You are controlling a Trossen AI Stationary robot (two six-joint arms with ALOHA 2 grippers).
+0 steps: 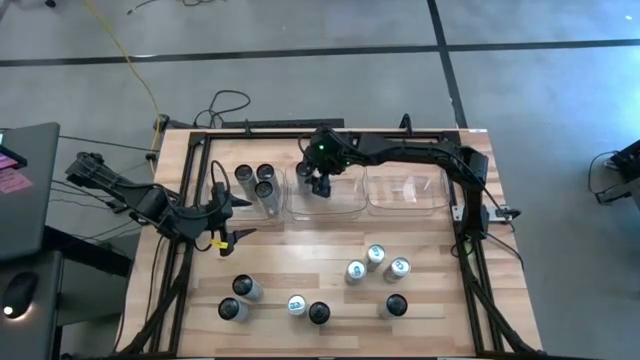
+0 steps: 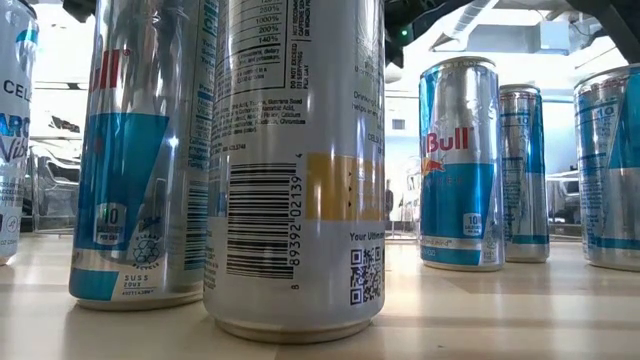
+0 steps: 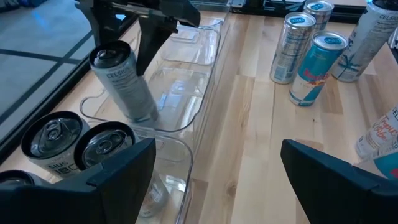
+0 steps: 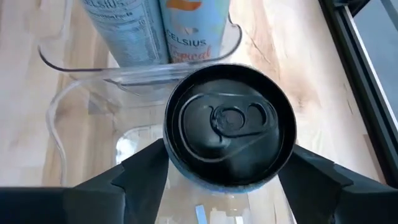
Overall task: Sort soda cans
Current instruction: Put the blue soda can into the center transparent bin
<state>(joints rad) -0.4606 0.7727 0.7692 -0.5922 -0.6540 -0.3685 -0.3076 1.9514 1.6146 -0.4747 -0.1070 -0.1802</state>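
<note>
My right gripper [image 1: 318, 184] hangs over the middle clear bin [image 1: 345, 207] and is shut on a dark-topped soda can [image 3: 122, 82]. That can is upright inside the bin. Three dark-topped cans [image 1: 256, 180] stand upright in the left bin [image 1: 275, 210]. On the near half of the table stand several cans: three light-topped ones [image 1: 375, 263] in a cluster, one light-topped can [image 1: 297, 305] alone, and dark-topped cans [image 1: 238, 298] [image 1: 318, 313] [image 1: 395, 306]. My left gripper [image 1: 226, 214] [image 3: 214, 162] is open beside the left bin, touching nothing. My right gripper pinches the dark-topped can just below its top rim [image 4: 177, 165], one finger [image 4: 140, 171] on each side, coming from above and pointing down. The can is upright, its lower end [image 3: 144, 114] down inside the middle bin. Whether it rests on the bin floor I cannot tell.
The right clear bin [image 1: 405, 205] holds no cans. All three bins sit in a row along the table's far side. In the low view, tall cans [image 2: 295, 170] [image 2: 460, 165] stand close to the camera. Bare wood [image 1: 300, 250] lies between bins and loose cans.
</note>
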